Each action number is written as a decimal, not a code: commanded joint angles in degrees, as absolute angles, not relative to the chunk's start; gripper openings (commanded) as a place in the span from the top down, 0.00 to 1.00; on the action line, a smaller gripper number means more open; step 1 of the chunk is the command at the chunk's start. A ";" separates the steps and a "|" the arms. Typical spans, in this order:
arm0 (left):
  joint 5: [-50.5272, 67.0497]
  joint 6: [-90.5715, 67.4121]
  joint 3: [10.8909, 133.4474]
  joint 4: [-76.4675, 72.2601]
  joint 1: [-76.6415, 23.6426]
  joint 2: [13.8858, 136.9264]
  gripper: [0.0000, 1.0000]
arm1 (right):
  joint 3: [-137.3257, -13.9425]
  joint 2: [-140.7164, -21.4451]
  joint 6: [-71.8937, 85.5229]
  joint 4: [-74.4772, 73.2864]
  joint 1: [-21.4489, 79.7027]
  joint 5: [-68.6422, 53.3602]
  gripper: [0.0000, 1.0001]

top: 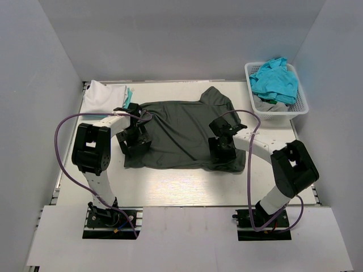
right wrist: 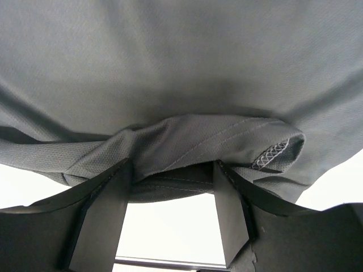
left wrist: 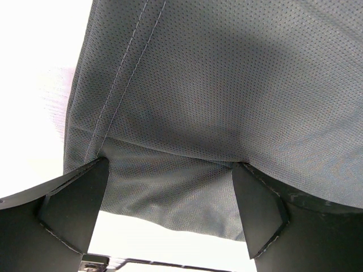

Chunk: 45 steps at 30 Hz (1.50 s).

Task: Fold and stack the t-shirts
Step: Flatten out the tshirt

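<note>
Two claws sit at the near corners of the dark t-shirt [top: 181,127], which lies spread flat on the desk [top: 187,187] between the arms. We see the left claw [left wrist: 170,164] wide open over the shirt's near-left corner, gripping nothing. The right claw [right wrist: 173,167] has its fingers apart with a rolled fold of hem between them; we cannot tell whether they pinch it. A white t-shirt [top: 102,95] lies at the far-left corner, and turquoise t-shirts [top: 275,79] fill the basket [top: 300,110] at the far right.
</note>
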<state>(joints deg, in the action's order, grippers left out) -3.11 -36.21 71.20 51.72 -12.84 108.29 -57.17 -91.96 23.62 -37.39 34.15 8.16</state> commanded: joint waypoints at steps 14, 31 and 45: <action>-4.48 -35.86 70.31 48.34 -12.83 110.39 0.00 | -54.23 -87.89 22.50 -28.92 34.19 -6.32 0.60; -5.19 -36.38 70.31 48.34 -12.83 111.00 0.00 | -62.31 -78.15 29.35 -62.47 34.54 -6.22 1.00; -9.84 -38.06 71.02 51.33 -12.30 113.03 0.00 | -54.84 -58.00 27.52 -71.46 34.19 -32.36 0.51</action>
<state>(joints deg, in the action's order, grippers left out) -2.68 -36.93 72.62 53.41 -12.53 109.67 -54.61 -57.25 29.34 -68.95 34.24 -29.30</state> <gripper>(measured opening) 0.995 0.498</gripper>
